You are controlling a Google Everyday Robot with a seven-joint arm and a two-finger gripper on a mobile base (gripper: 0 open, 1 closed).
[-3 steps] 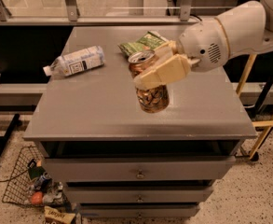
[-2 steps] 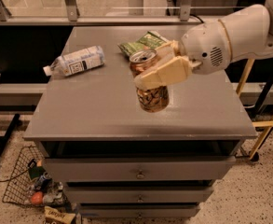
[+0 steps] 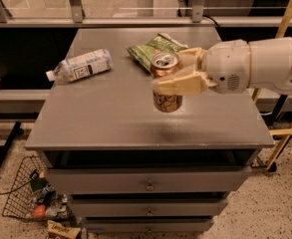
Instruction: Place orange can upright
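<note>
Orange can [image 3: 166, 99] is held upright, silver top and pull tab facing up, above the middle of the grey cabinet top [image 3: 105, 118], slightly right of centre. Its base hangs clear of the surface (a dark shadow lies just near of it).

Gripper [image 3: 168, 71] comes in from the right on a white arm [image 3: 265, 63] and is pinching the orange can. One tan finger [image 3: 180, 83] crosses the can's near side. The other sits at its far side, partly hidden behind the rim.

Green snack bag [image 3: 146, 51] lies flat just beyond the can, towards the far edge; touching or not, can't say.

Plastic bottle [image 3: 80, 64], white label, lies on its side at far left of the top, cap pointing left, well apart from the can.

Below the top: closed drawers, the uppermost with a small knob [image 3: 149, 186].

Floor, near left: wire basket [image 3: 16, 203] holding assorted small items.
</note>
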